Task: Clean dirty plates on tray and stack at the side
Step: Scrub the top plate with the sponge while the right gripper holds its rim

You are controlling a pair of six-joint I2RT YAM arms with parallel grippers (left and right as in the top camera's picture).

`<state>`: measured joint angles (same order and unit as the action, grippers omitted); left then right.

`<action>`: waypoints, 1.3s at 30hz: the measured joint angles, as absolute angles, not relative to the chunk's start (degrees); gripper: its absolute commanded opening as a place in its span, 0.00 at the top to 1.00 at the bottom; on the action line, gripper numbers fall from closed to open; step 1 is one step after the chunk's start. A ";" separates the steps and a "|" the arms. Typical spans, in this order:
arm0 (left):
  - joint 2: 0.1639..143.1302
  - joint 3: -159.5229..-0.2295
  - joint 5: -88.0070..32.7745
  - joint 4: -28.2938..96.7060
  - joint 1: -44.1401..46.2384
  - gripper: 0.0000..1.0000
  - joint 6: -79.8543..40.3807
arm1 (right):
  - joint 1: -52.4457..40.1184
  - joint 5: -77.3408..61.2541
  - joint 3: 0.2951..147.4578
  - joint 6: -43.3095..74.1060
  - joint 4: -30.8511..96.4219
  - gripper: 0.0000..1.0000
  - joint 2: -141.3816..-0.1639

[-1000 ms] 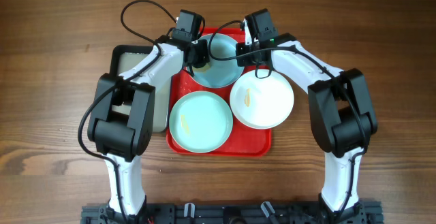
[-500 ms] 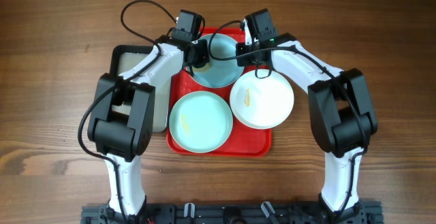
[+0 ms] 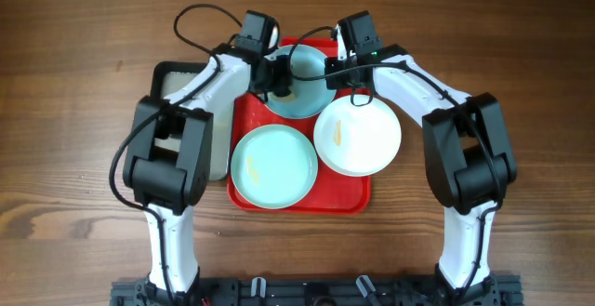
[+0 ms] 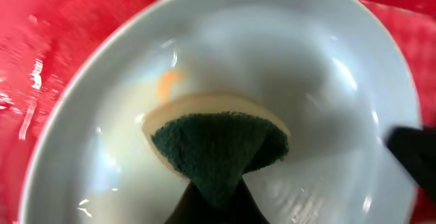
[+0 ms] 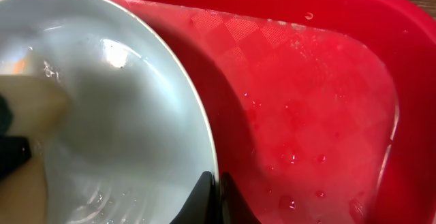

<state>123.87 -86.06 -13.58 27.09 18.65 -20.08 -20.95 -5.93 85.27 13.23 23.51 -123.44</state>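
Plates [image 3: 279, 171], three in all, lie in the red tray [image 3: 297, 205] on the bench [image 3: 74, 157]. Nearest, the mint plate [image 3: 272, 165] and the white plate [image 3: 358, 137] each show a yellowish smear [image 3: 339, 134]; neither looks cleaned. Beyond them, the right pincer [image 5: 216, 193] pinches the rim of the third plate [image 3: 299, 90]. The left pincer [image 4: 211, 207] presses a clamped sponge [image 4: 218, 142] into its bowl. That wrist has slid inward in the last half second, so scrubbing is likely under way. An orange speck [image 4: 167, 82] remains. Nothing is stacked yet. A grey tray [image 3: 177, 81] lies left, contents mostly hidden by the arm.
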 measured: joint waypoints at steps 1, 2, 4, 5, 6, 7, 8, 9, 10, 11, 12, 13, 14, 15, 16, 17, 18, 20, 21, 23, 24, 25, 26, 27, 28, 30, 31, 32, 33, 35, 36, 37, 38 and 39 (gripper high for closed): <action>123.85 -86.15 -16.51 27.51 17.61 0.96 -20.08 | -20.95 -5.96 85.27 13.23 23.46 0.96 -123.44; 123.63 -86.21 -17.58 27.64 17.06 0.96 -20.08 | -20.95 -5.96 85.27 13.23 23.42 0.96 -123.44; 122.21 -86.24 -19.03 27.70 16.27 0.96 -20.10 | -20.95 -5.96 85.27 13.23 23.31 0.96 -123.44; 119.98 -86.35 -18.72 27.40 15.99 0.96 -20.08 | -20.95 -5.96 85.27 13.23 23.31 0.96 -123.44; 117.75 -86.85 -17.76 27.11 16.01 0.96 -20.10 | -20.95 -5.96 85.27 13.23 23.29 0.96 -123.44; 116.53 -87.42 -15.79 26.85 16.12 0.96 -20.08 | -20.95 -5.96 85.27 13.23 23.31 0.96 -123.44; 116.22 -87.72 -13.52 26.70 16.45 0.96 -20.10 | -20.95 -5.96 85.27 13.23 23.29 0.96 -123.44; 116.25 -87.72 -12.10 26.50 16.67 0.96 -20.10 | -20.95 -5.96 85.27 13.23 23.29 0.96 -123.44; 116.51 -87.72 -10.11 26.13 17.17 0.96 -20.08 | -20.95 -5.96 85.27 13.23 23.31 0.96 -123.44; 116.81 -87.72 -8.54 25.34 17.82 0.96 -20.08 | -20.95 -5.96 85.27 13.23 23.29 0.96 -123.44; 117.23 -87.72 -7.25 25.02 18.44 0.96 -20.08 | -20.95 -5.96 85.27 13.23 23.29 0.96 -123.44; 118.21 -87.72 -5.67 24.82 19.31 0.96 -20.08 | -20.95 -5.96 85.27 13.23 23.29 0.96 -123.44; 120.01 -87.72 -4.32 24.60 20.25 0.96 -20.08 | -20.95 -5.96 85.27 13.23 23.29 0.96 -123.44; 121.27 -87.72 -3.88 24.58 20.78 0.96 -20.10 | -20.95 -5.96 85.27 13.23 23.29 0.96 -123.44; 122.93 -87.72 -3.46 24.58 21.34 0.96 -20.36 | -20.95 -5.96 85.27 13.23 23.29 0.96 -123.44; 124.01 -87.72 -3.25 24.56 21.76 0.96 -20.51 | -20.95 -5.96 85.27 13.23 23.27 0.96 -123.44; 125.27 -87.72 -2.83 24.18 22.20 0.96 -20.56 | -20.95 -5.96 85.27 13.23 23.29 0.96 -123.44; 125.47 -88.03 -2.39 24.12 22.61 0.96 -20.56 | -20.95 -5.93 85.25 13.23 23.29 0.96 -123.44; 125.47 -88.05 -2.33 24.16 22.68 0.96 -20.69 | -20.95 -5.96 85.21 13.23 23.29 0.96 -123.44; 125.69 -88.47 -2.44 24.84 22.72 0.96 -20.99 | -20.91 -6.24 85.21 13.23 23.29 0.96 -123.44; 125.80 -88.62 -2.87 25.15 22.72 0.96 -21.17 | -20.88 -6.37 85.21 13.23 23.29 0.96 -123.44; 126.02 -88.97 -3.92 25.45 22.70 0.96 -21.37 | -20.88 -6.39 85.21 13.23 23.29 0.96 -123.44; 126.10 -89.06 -4.93 25.45 22.70 0.96 -21.39 | -20.88 -6.37 85.21 13.23 23.29 0.96 -123.44; 126.19 -89.10 -7.20 25.45 22.70 0.96 -21.41 | -20.88 -6.39 85.21 13.23 23.27 0.96 -123.44; 126.32 -89.10 -9.47 25.45 22.72 0.96 -21.39 | -20.88 -6.39 85.21 13.23 23.29 0.96 -123.44; 126.50 -89.12 -12.99 25.56 22.72 0.96 -21.41 | -20.88 -6.39 85.21 13.23 23.29 0.96 -123.44; 126.63 -89.12 -15.92 25.78 22.72 0.96 -21.43 | -20.88 -6.39 85.21 13.23 23.29 0.96 -123.44; 126.80 -89.12 -18.13 25.91 22.72 0.96 -21.61 | -20.88 -6.39 85.21 13.23 23.29 0.96 -123.44; 126.98 -89.12 -19.97 25.91 22.72 0.96 -21.82 | -20.88 -6.39 85.21 13.23 23.29 0.96 -123.44; 127.35 -89.10 -23.27 25.67 22.72 0.96 -22.02 | -20.88 -6.39 85.21 13.23 23.29 0.96 -123.44; 127.57 -89.10 -24.95 25.12 22.65 0.96 -22.24 | -20.88 -6.39 85.21 13.23 23.27 0.96 -123.44; 127.63 -89.10 -25.71 24.99 22.44 0.96 -22.24 | -20.88 -6.46 85.21 13.23 23.27 0.96 -123.44; 127.61 -89.08 -26.57 25.04 22.06 0.96 -22.26 | -20.88 -6.68 85.21 13.23 23.14 0.96 -123.44; 127.50 -89.01 -27.09 25.06 21.67 0.96 -22.26 | -20.91 -7.09 85.21 13.23 23.09 0.96 -123.44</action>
<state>127.50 -89.01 -27.09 25.06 21.67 -22.26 -20.91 -7.09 85.21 13.23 23.09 -123.44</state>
